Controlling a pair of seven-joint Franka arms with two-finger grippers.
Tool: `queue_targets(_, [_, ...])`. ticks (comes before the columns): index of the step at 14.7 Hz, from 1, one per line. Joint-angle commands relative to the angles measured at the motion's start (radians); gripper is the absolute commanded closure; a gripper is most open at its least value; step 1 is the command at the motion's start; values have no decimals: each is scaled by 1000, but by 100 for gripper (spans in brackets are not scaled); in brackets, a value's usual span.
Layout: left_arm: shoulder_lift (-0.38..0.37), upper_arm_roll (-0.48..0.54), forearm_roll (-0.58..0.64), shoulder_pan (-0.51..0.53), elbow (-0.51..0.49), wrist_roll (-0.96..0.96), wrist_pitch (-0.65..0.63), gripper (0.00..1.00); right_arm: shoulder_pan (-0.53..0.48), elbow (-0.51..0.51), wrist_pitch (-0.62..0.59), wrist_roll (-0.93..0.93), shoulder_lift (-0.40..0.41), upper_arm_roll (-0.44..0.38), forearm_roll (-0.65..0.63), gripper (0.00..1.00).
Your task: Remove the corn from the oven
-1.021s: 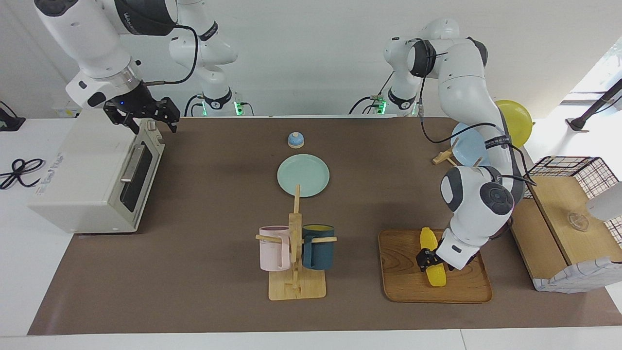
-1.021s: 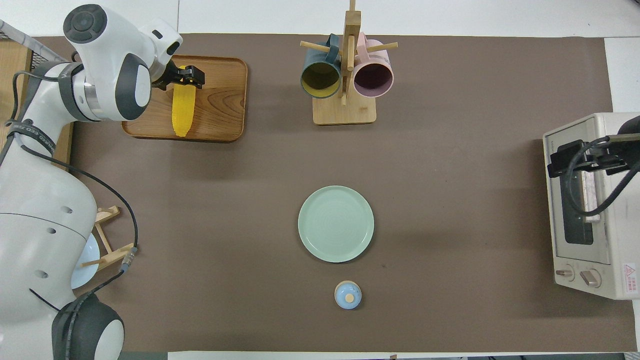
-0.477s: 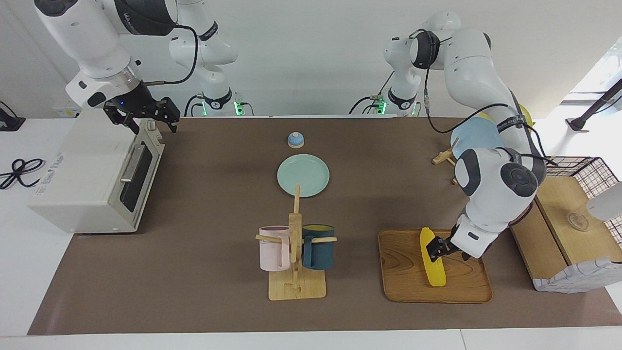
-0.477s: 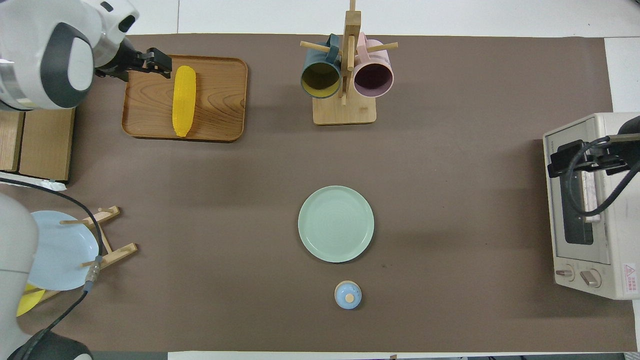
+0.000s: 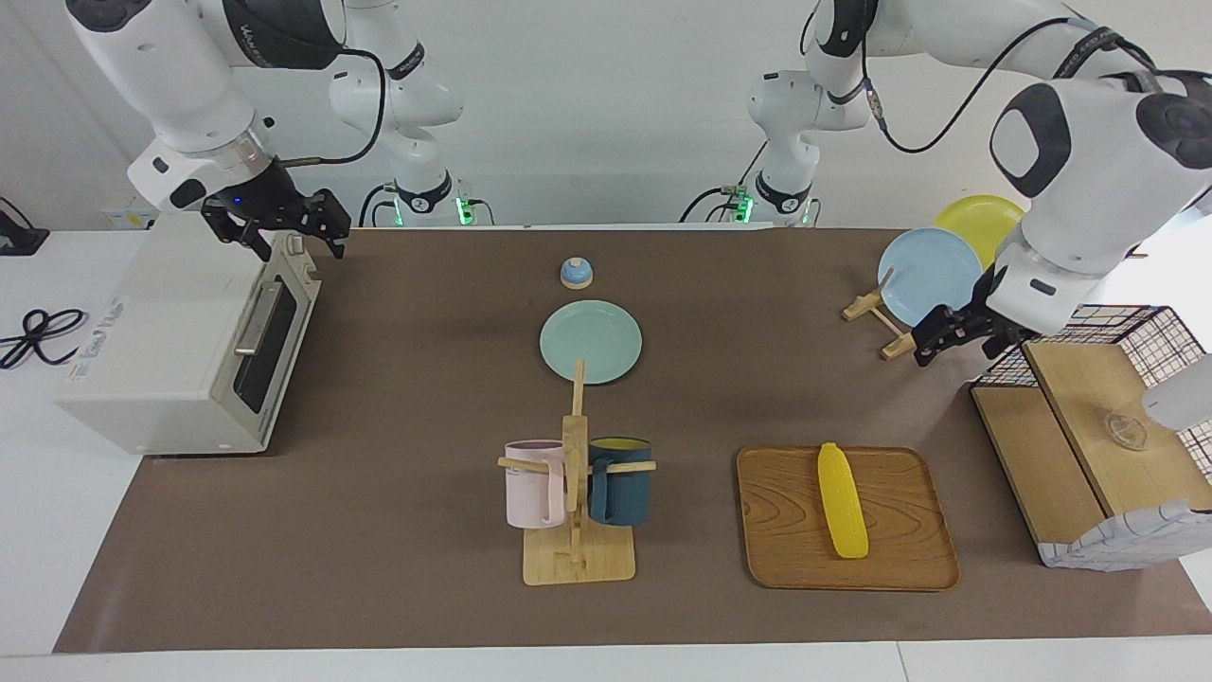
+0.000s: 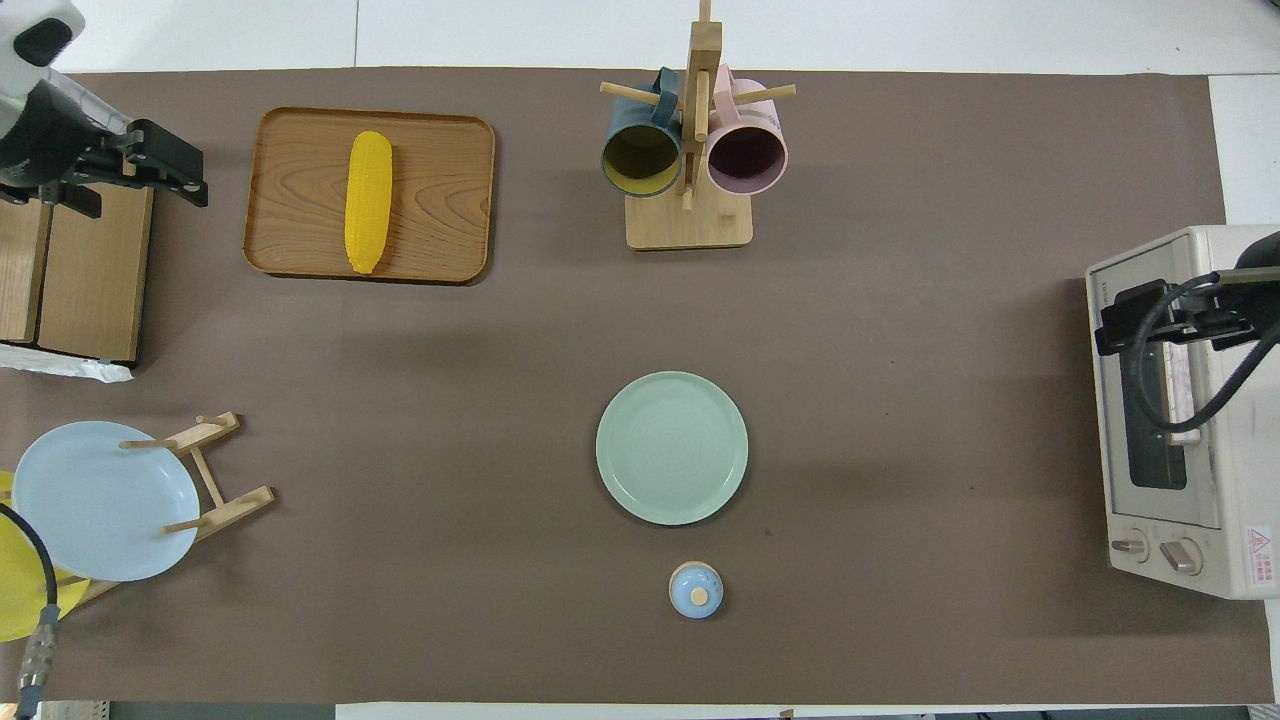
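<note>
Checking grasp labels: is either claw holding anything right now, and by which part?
Nothing is held. The left claw is open in the air beside the plate rack; the corn lies free on the wooden tray. The right claw is open over the oven.

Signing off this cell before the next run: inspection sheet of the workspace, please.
Surface: brown mat covers the table, flat.
Job's things: corn lies on the wooden tray, out of the oven; oven door shut.
Clutter: green plate, blue bell, mug rack with pink mug and dark blue mug, plate stand with blue plate and yellow plate.
Grippers: left tool open, raised, empty; right tool open over the oven's top front edge.
Cables: black cable coiled beside the oven.
Surroundings: wooden box with wire basket.
</note>
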Motion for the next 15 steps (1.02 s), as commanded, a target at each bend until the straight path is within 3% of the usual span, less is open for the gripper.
queue_targets(1, [-157,-1,22,-2,-160,7,-9,0,-6,-16,-7,3,-18,-2,11,0])
queue_targets(6, [-359,-6,23,-2,-381,4,-17,0,-6,-16,-7,3,-19,-1,11,0])
queue_targets(8, [-375,-12,23,-1,-418,-1,-1,0,-6,-16,-7,3,-19,-1,11,0])
queue_targets(15, [-355,-59,22,41,-378,5,2,0,-6,-16,-7,3,-18,-1,11,0])
